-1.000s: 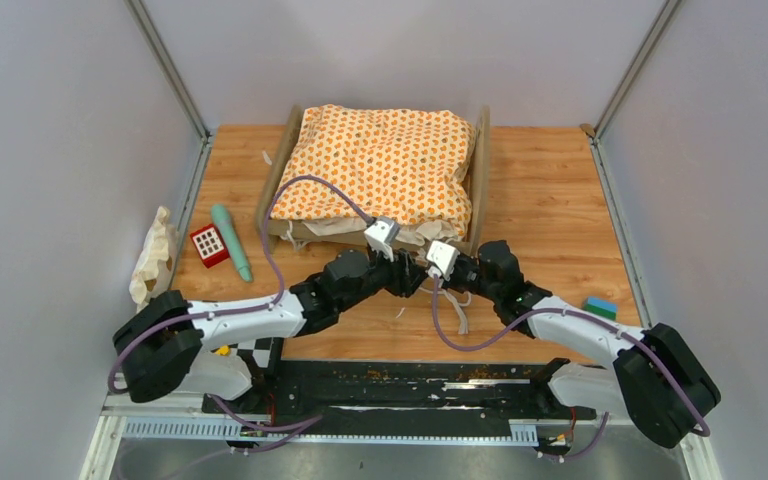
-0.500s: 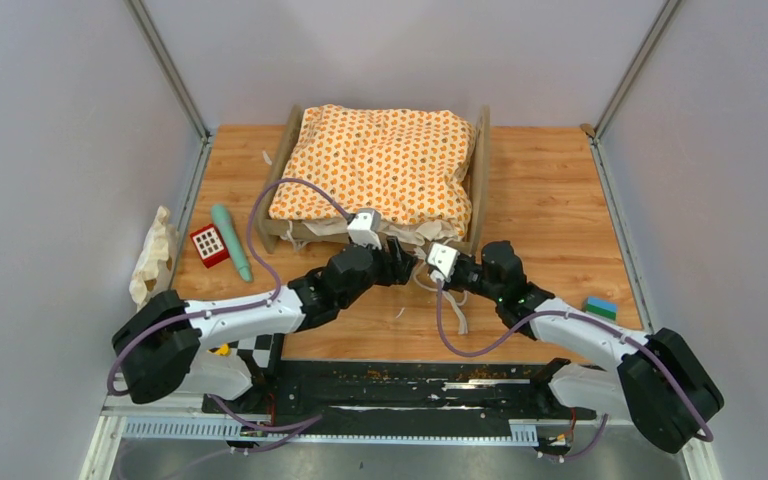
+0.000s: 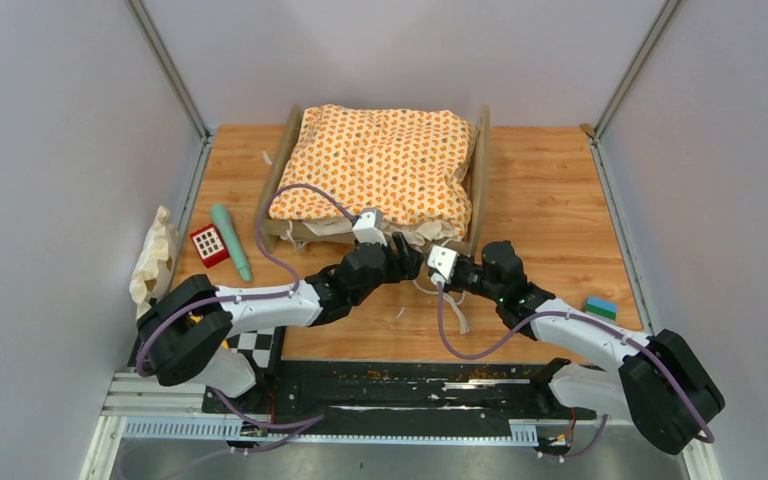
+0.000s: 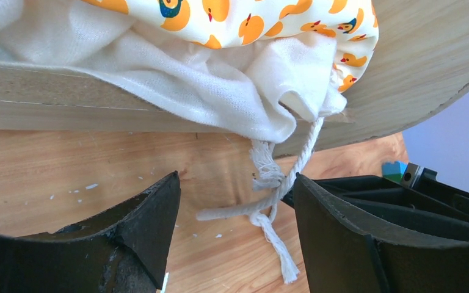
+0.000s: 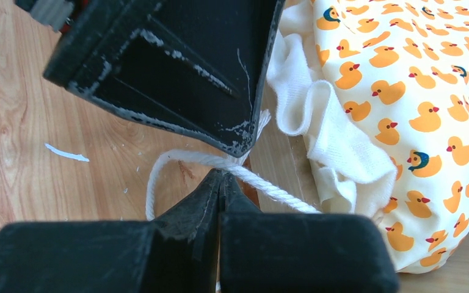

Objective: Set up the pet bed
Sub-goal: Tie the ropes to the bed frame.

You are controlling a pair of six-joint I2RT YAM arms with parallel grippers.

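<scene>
pet bed [image 3: 481, 170]: middle of the bench's [image 3: 550, 200] far edge, duck-print cushion [image 3: 380, 165] lying in it | left gripper [image 4: 237, 235]: fingers apart at the bed's near side, the cushion's white cord [image 4: 293, 177] hanging between them | right gripper [image 5: 221, 177]: pinched together on that cord, just beside the left gripper

It was a lab test cell: grey panel walls [image 3: 60, 150] on metal posts [image 3: 166, 65] ringed the wooden table [image 3: 550, 200] around the jaws.
</scene>
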